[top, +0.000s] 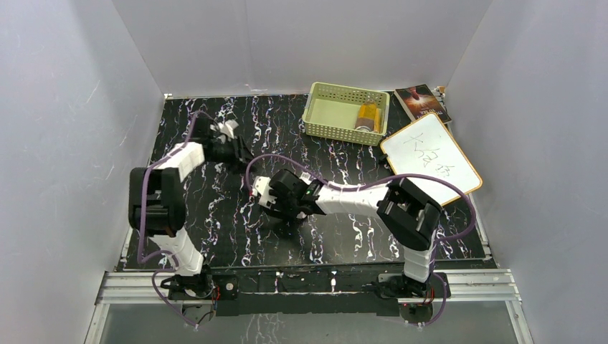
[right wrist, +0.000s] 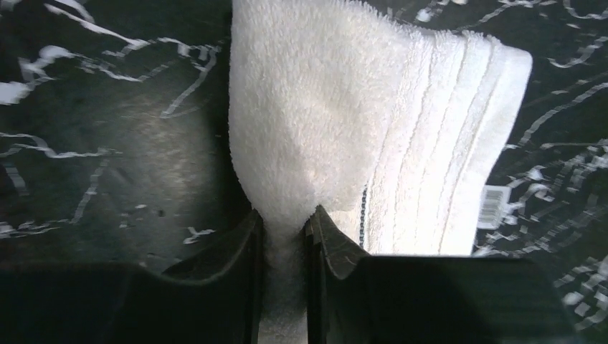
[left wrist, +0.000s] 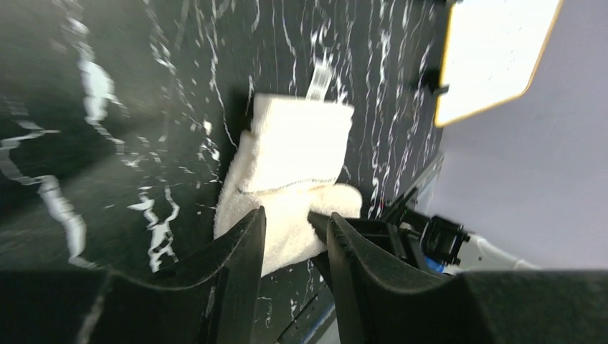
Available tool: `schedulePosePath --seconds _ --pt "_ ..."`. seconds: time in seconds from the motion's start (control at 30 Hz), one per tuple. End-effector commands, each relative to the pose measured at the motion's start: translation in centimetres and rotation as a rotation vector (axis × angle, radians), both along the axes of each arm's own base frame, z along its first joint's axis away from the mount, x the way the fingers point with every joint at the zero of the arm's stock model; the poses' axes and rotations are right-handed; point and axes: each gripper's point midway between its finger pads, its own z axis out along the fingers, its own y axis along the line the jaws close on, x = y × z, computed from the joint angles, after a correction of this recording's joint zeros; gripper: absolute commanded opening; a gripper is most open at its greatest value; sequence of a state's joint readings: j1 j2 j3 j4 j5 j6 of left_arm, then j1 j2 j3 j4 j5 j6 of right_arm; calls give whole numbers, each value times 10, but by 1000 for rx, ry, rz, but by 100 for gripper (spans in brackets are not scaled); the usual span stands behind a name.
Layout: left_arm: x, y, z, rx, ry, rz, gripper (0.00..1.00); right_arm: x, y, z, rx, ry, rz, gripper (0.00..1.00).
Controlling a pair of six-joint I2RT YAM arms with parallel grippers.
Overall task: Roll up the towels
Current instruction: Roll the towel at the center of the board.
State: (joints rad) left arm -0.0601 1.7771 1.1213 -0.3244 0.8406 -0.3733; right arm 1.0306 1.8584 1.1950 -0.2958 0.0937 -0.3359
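Towel (right wrist: pixel 337 107) edge in right gripper (right wrist: pixel 285 218)

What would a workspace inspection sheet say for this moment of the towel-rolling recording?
Surface: black white-veined marble-pattern tabletop, nothing seen amiss.
Job's things: cream-white terry towel lies folded mid-table; mustard-yellow and brown towel sits inside the basket.
Clutter: pale green perforated plastic basket, dark-covered book and written-on white board with orange rim, all at the far right.
Grippers: right gripper pinches a fold of the cream towel; left gripper has its jaws parted over that towel's edge.
Cables: purple cables loop along both arms.
Surroundings: plain grey-white walls on three sides; aluminium rail at the near edge.
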Motion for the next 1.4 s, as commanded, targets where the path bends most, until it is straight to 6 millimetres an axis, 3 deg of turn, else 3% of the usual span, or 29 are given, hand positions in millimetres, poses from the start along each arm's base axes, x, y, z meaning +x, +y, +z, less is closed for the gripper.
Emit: schedulePosePath --seconds 0.0,0.13,0.3,0.5,0.63,0.83,1.0,1.13,1.17,1.27,1.37 --pt "6 24 58 -5 -119 60 37 -32 27 36 207 240 40 14" --pt "-4 21 68 -28 -150 51 38 -33 36 57 354 448 18 16" --pt "-17 18 61 -54 -146 36 37 -25 33 51 443 714 -54 15" --pt "-27 8 49 -107 -116 25 35 9 19 53 631 971 -159 14" --pt "-30 -1 44 -136 -103 17 34 27 11 29 659 1095 -249 14" --pt "-37 -26 28 -177 -58 -28 33 28 11 -2 675 1218 -305 15" --pt "-37 -37 1 -192 -2 -18 31 33 9 -14 657 1204 -364 16" --pt "-35 -33 -34 -126 46 -2 29 43 5 -12 616 1125 -393 18" --pt "-36 -31 -42 -106 59 -1 29 46 3 -9 597 1086 -393 22" --pt "-37 -28 -57 -59 84 -5 28 60 0 8 530 889 -370 47" --pt "-35 -28 -60 -28 81 -16 28 79 -9 30 454 645 -372 55"
